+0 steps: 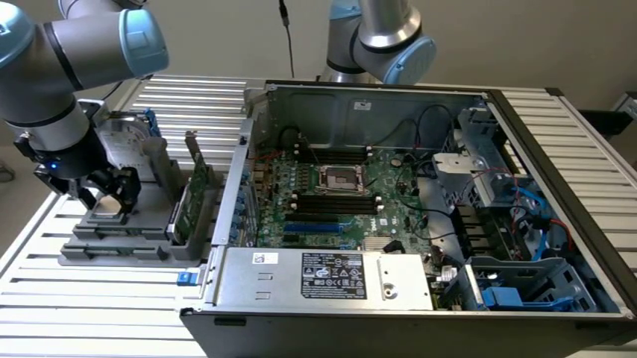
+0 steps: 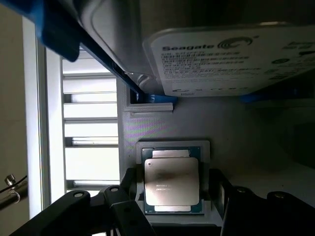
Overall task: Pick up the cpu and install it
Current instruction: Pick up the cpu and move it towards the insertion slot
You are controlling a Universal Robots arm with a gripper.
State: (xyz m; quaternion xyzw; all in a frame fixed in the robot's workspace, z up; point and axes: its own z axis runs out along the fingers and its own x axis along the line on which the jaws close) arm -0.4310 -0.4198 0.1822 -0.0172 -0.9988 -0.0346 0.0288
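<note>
Wrist view, gripper (image 2: 171, 192) spread wide, straddling cpu (image 2: 171, 182)

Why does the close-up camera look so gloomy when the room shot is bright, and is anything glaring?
Wrist view: the grey holder lies in shade, the cpu shows a soft sheen on its metal top, and the slatted table beside it is washed out white. Exterior view: even room light, with shadow mostly deep inside the open computer case.

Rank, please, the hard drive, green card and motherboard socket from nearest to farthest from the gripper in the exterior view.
1. hard drive, just behind the gripper.
2. green card, upright, toward the exterior view's right.
3. motherboard socket, inside the case.
</note>
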